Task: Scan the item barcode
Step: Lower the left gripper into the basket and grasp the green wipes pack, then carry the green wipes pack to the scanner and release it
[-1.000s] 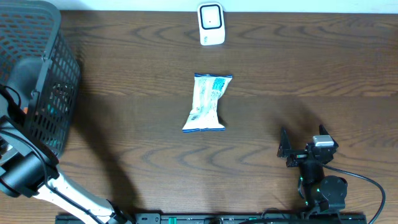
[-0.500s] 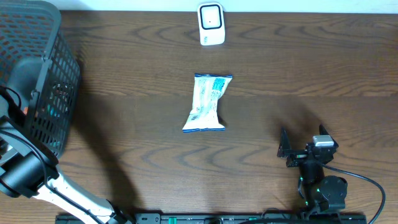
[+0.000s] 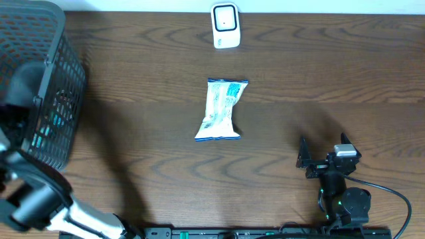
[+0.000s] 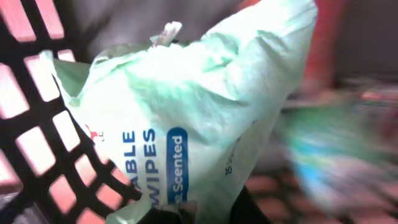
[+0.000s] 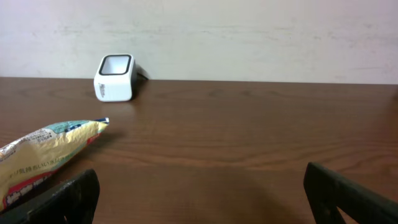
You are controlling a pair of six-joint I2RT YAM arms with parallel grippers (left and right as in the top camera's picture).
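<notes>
Basket (image 3: 46, 79) mesh, black, fills my far left at the table (image 3: 133, 53) corner. Inside it my left gripper (image 4: 199, 211) is clamped on the lower edge of a pale green wipes pack (image 4: 186, 118) reading "ABLE WIPES" and "Scented". Mid-table a white-and-blue snack packet (image 3: 221, 109) lies flat, print unreadable, bare wood all round. Beyond it the white barcode scanner (image 3: 226, 25) stands at the far edge. My right gripper (image 3: 324, 149) sits near the front edge, jaws wide apart.

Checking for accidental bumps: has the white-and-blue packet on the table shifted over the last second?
No. In the overhead view the packet lies in the same spot and at the same tilt, just below the scanner.
</notes>
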